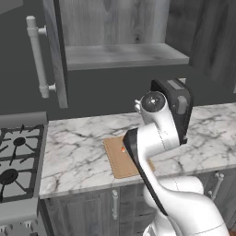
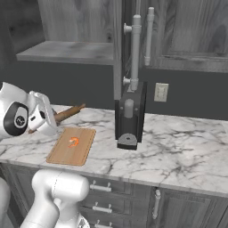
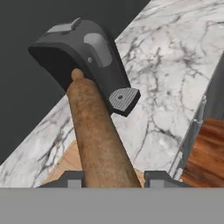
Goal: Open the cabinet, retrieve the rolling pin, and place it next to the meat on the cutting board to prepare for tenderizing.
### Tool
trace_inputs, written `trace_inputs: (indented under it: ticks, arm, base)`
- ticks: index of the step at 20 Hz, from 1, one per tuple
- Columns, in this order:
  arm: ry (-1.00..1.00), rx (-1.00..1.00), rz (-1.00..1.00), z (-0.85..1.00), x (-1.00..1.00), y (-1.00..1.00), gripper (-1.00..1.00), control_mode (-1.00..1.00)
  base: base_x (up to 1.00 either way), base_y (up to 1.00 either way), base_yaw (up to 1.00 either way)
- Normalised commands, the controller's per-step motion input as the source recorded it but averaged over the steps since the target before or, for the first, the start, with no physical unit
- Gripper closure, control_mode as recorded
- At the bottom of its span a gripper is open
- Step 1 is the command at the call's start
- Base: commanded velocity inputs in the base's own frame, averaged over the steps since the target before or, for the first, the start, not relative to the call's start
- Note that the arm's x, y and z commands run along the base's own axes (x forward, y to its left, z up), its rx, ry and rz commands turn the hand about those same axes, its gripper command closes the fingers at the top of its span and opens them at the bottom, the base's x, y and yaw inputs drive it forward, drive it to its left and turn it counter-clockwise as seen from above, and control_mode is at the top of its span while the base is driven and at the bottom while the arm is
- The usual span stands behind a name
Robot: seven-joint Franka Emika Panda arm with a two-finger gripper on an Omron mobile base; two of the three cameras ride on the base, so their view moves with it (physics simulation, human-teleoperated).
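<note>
My gripper [image 2: 46, 119] is shut on the brown wooden rolling pin [image 2: 69, 112], which sticks out slanted above the far edge of the cutting board [image 2: 71, 145]. In the hand view the rolling pin [image 3: 98, 135] runs up from between my fingertips [image 3: 72, 178], with a corner of the cutting board [image 3: 65, 165] beneath it. The tiny orange meat [image 2: 73, 141] lies on the board's far half, also seen as the meat [image 1: 123, 149] on the cutting board [image 1: 119, 161]. The cabinet [image 1: 115, 23] stands open, its shelf [image 1: 124, 55] bare.
A dark coffee machine [image 2: 130, 116] stands on the marble counter [image 2: 178, 147] right of the board, just beyond the pin's tip [image 3: 77, 73]. The open cabinet doors [image 1: 57, 50] with bar handles [image 2: 136, 49] hang over the counter. A gas stove [image 1: 18, 156] lies left.
</note>
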Motion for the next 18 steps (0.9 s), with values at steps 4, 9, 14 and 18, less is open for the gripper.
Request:
trace_inputs:
  ticks: [4, 9, 14, 18]
  arm:
    - [0.24, 0.03, -0.08, -0.49, 0.04, 0.00, 1.00, -1.00]
    - [0.16, 0.01, -0.10, -0.36, 0.03, 0.00, 1.00, -1.00]
    - [0.08, 0.00, -0.09, -0.39, 0.03, 0.00, 1.00, -1.00]
    - [0.07, 0.00, -0.05, -0.48, 0.02, 0.00, 1.00, -1.00]
  base:
    - [0.00, 0.00, 0.00]
    - [0.00, 0.00, 0.00]
    - [0.00, 0.00, 0.00]
    - [0.00, 0.00, 0.00]
